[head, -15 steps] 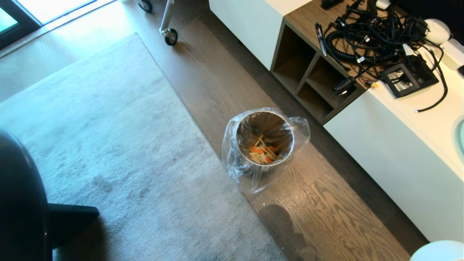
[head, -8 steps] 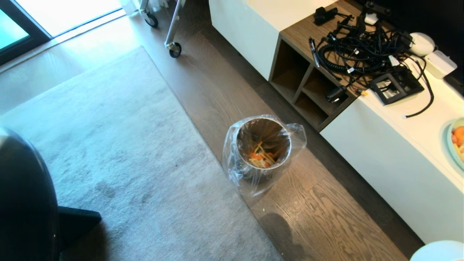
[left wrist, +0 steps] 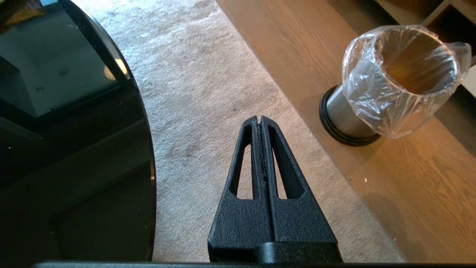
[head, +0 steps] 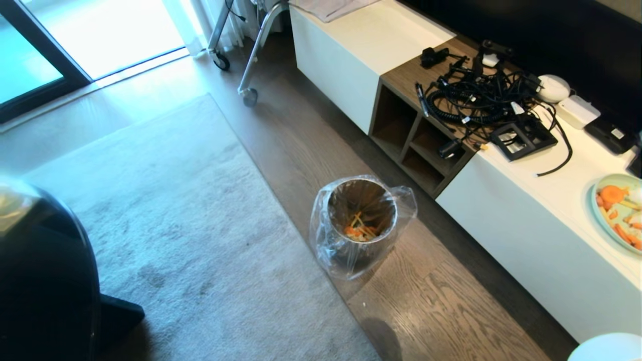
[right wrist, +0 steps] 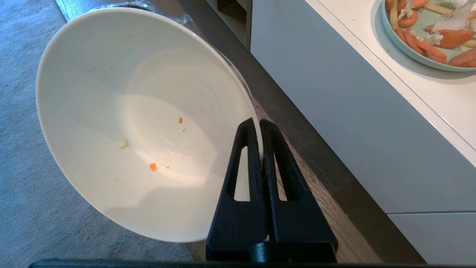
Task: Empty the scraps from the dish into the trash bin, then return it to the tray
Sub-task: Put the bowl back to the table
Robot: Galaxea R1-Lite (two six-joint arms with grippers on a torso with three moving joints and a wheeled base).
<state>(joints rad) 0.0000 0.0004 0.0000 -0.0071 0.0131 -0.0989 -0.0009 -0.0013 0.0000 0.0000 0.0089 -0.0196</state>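
Head view: neither pincer appears here. The trash bin [head: 362, 220], steel with a clear bag liner [head: 328, 245], stands on the wood floor [head: 441, 311] at the edge of the grey rug [head: 175, 240]. The scraps [head: 359, 231], orange and pale yellow, lie at its bottom. A white cabinet serves as the surface [head: 567, 185]; it carries a tangle of black cables [head: 476, 100] and, at its near end, a pale-green plate [head: 619, 210] with orange and pale food pieces. A white curved edge shows at the lower right corner of the view.

Left wrist view: the left pincer [left wrist: 260, 121] has its two black fingers pressed together and grips nothing. It hangs over the rug. The trash bin [left wrist: 394, 82] is ahead of the tips and off to one side, well apart, on the floor. A glossy black round body [left wrist: 74, 149] lies to the other side.

Right wrist view: the right pincer [right wrist: 256, 124] is clamped on the rim of the dish [right wrist: 141, 123]. The dish is tilted, its open inside facing the camera, with only a few small crumbs stuck to it. The pale-green plate [right wrist: 405, 52] sits on the surface beyond the tips, apart from the dish. The tray is in no view.
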